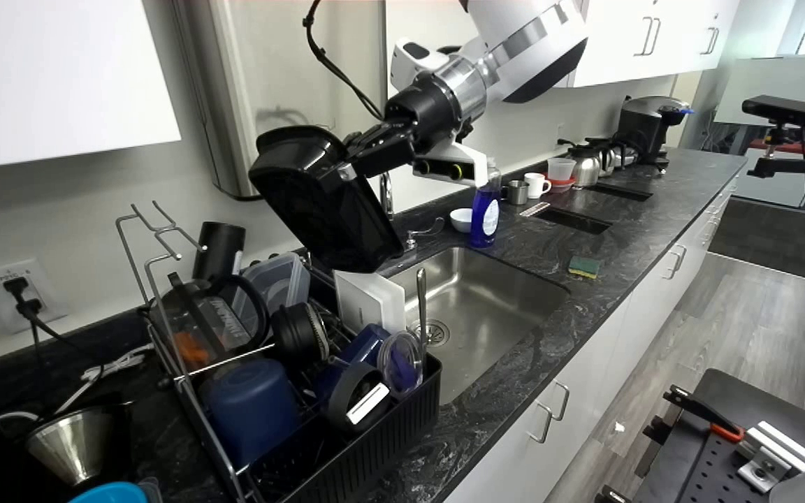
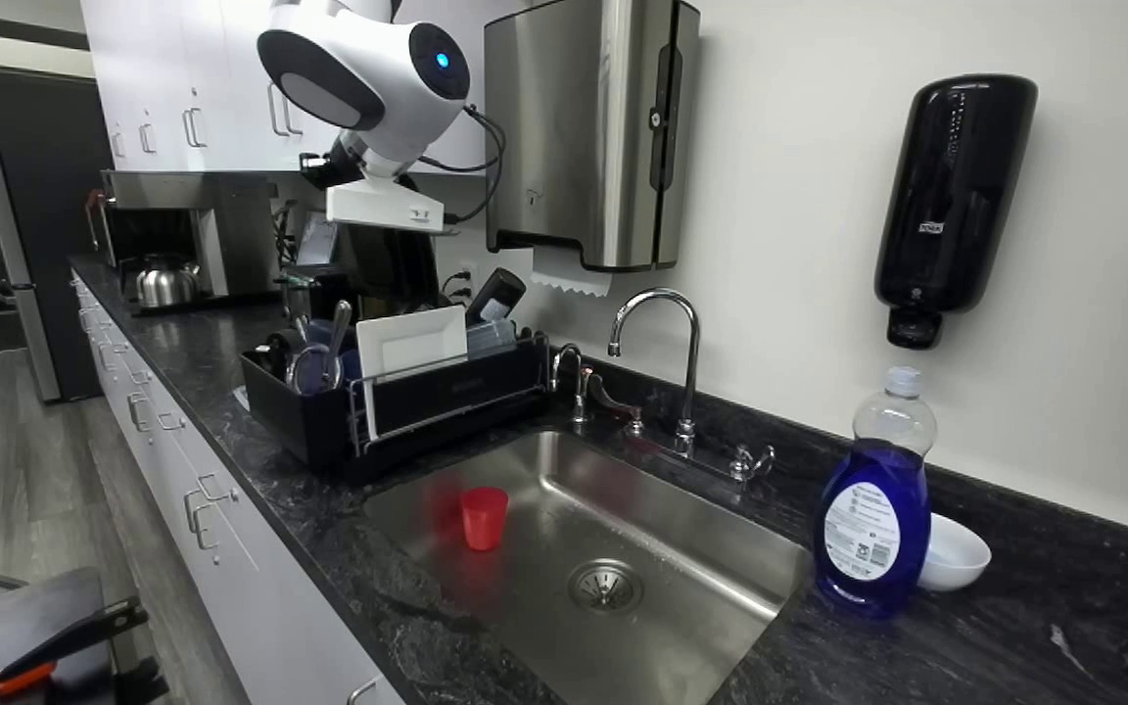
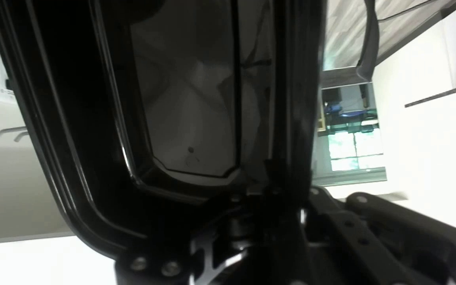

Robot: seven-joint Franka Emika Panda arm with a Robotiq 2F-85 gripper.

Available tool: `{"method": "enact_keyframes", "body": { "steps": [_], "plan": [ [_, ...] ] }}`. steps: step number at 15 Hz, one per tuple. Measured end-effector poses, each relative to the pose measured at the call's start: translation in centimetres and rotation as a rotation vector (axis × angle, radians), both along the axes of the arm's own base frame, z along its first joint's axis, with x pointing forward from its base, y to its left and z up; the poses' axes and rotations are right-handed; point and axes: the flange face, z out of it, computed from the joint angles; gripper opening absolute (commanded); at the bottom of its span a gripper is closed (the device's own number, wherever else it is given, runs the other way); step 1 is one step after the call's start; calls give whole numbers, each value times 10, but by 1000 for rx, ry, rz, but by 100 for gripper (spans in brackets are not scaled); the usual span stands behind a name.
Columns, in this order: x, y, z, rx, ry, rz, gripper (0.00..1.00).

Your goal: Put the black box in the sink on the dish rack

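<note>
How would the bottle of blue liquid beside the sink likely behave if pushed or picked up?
The bottle is probably heavy for its size, since blue liquid fills more than half. Pushed near its cap, it could tip, being taller than it is wide. Its clear upper part looks smooth and shiny, so it may slip in a grip.

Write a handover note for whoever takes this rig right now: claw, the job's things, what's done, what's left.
Claw: shut on one end of the black box.
Things: box tilted in the air, out of the sink, apparently above the dish rack; the rack already holds many dishes.
Done: box gripped and lifted.
Left: set it on the rack, release, back away.
</note>
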Motion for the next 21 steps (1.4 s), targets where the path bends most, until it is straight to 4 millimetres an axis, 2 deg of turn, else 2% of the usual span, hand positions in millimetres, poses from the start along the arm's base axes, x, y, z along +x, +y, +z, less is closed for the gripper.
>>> {"method": "enact_keyframes", "body": {
  "steps": [3, 6, 11, 14, 18, 21],
  "plan": [
    [10, 2, -17, 7, 23, -92, 1],
    [12, 17, -28, 18, 41, -134, 1],
    [6, 48, -28, -2, 31, -157, 1],
    [5, 59, -31, -13, 31, -156, 1],
    [6, 56, -34, -23, 31, -171, 1],
    [8, 47, -45, -31, 51, -187, 1]
  ]
}}
